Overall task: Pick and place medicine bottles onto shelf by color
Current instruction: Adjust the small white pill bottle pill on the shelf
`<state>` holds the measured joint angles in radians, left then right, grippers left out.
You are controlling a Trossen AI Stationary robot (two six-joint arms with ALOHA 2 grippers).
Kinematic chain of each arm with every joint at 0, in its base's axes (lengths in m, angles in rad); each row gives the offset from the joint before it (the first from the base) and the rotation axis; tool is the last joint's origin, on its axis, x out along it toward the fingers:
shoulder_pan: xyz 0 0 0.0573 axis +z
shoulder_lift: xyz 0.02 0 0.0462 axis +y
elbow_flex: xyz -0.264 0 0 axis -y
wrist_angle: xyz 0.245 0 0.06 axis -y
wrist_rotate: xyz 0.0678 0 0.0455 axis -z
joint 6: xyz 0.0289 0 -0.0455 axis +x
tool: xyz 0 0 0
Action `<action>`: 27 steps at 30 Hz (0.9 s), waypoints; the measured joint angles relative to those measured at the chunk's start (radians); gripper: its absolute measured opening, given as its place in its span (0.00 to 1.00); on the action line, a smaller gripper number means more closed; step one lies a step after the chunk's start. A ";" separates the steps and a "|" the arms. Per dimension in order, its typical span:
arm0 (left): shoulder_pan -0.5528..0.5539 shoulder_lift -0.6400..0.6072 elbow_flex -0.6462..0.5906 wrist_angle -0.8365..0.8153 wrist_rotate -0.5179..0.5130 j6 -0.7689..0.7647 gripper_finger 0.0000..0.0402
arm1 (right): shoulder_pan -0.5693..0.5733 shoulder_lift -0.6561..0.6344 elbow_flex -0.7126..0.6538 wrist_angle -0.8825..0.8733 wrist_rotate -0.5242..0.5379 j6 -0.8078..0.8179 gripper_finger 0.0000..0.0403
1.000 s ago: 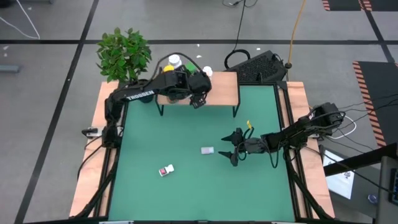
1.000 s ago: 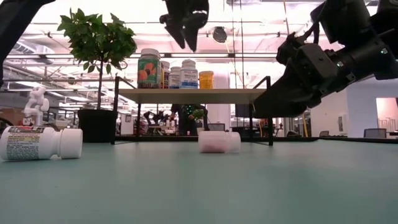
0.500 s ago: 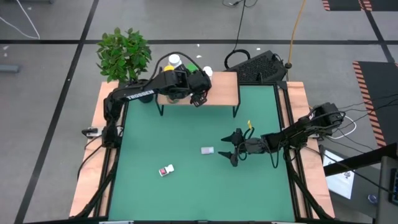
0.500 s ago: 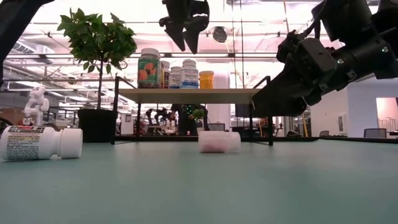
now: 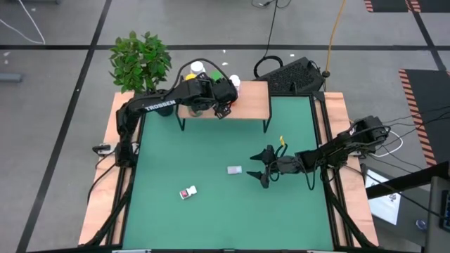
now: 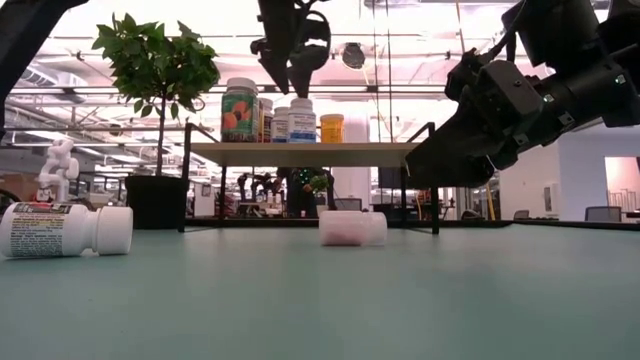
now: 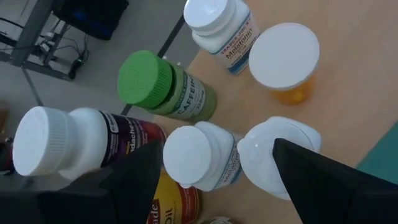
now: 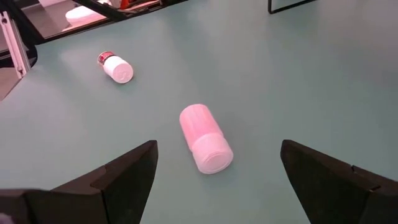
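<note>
Left end effector (image 5: 223, 111) hangs over the shelf (image 5: 253, 104), above its bottle cluster, fingers spread wide w/ nothing between them. Low view shows it (image 6: 293, 62) just above the bottle caps, not touching any. Wrist view looks down past its two dark fingers (image 7: 140, 180) onto the cluster: green-cap bottle (image 7: 163, 87), white-cap orange bottle (image 7: 285, 62), white-cap Melatonin bottle (image 7: 221, 23), dark bottle w/ white cap (image 7: 74, 144), two more white ones (image 7: 202, 155) just below, all upright and packed close on the wood top.

Right end effector (image 5: 261, 169) is low over the green counter (image 5: 211, 218), right of centre, also wide open and empty. Pink bottle (image 5: 234, 169) lies on its side just beside it, toward the left arm, apart from the fingers. In the right wrist view the pink bottle (image 8: 204, 138) sits between the two fingers' line of sight, white cap toward the camera, not touched.

Red-label bottle (image 5: 188, 192) lies on its side nearer the front-left of the counter, well apart from both arms; in low view it (image 6: 65, 230) is at far left, cap pointing right.

Shelf stands at the counter's back edge; bottles occupy its left end, right part bare. Plant (image 5: 139, 60) in a black pot sits off the back-left corner, next to the shelf.
</note>
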<state>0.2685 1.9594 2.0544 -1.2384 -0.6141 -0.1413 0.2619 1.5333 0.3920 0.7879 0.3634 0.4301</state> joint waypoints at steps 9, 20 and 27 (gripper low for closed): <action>-0.016 -0.020 -0.002 -0.090 0.002 -0.006 0.78 | 0.000 0.000 0.000 -0.005 0.000 -0.004 0.83; -0.015 -0.023 -0.002 -0.099 0.006 -0.018 0.78 | 0.000 0.000 0.000 0.000 0.000 0.003 0.83; -0.016 -0.023 -0.002 -0.127 -0.013 -0.022 0.78 | 0.000 0.000 0.000 0.000 0.000 0.003 0.83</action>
<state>0.2527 1.9369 2.0521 -1.3659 -0.6270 -0.1635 0.2619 1.5333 0.3920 0.7883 0.3637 0.4334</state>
